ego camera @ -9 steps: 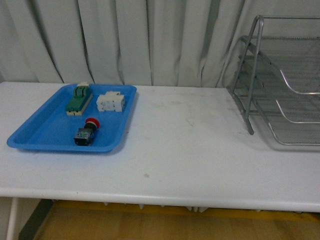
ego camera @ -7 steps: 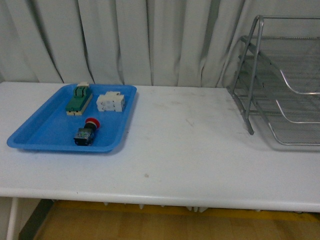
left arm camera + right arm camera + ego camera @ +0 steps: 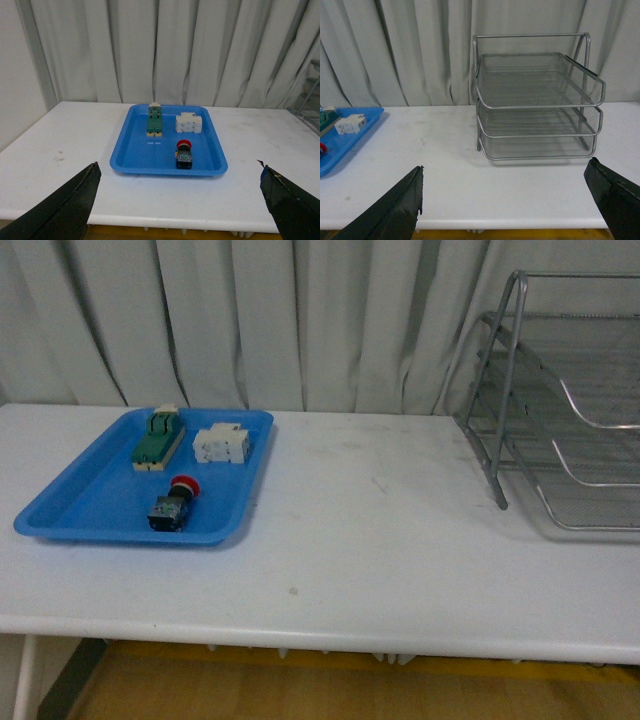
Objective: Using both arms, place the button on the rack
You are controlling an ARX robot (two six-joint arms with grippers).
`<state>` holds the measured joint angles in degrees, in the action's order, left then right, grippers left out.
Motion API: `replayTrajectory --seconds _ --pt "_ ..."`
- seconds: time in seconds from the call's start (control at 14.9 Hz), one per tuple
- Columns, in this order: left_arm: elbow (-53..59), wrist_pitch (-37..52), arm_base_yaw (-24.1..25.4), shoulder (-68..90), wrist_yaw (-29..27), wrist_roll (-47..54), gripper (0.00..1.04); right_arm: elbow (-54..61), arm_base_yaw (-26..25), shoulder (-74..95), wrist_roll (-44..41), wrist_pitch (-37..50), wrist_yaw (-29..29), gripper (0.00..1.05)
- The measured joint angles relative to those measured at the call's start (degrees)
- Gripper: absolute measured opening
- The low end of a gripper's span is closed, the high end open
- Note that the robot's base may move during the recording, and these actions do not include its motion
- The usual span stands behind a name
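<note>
My left gripper hangs with jaws spread wide, facing the tray. The button lies in the tray's near part, apparently on its side, just in front of the green block and white block. My right gripper, jaws equally spread, faces the rack, which stands well apart from the tray.
</note>
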<state>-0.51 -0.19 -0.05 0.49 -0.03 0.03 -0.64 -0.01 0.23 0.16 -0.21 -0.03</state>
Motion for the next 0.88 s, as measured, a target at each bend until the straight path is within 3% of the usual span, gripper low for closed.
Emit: replayTrajectory --seconds 0.88 --pt "0.0 0.0 0.0 0.0 0.0 0.0 0.98 0.0 0.0 0.0 0.0 0.0 0.0 0.98"
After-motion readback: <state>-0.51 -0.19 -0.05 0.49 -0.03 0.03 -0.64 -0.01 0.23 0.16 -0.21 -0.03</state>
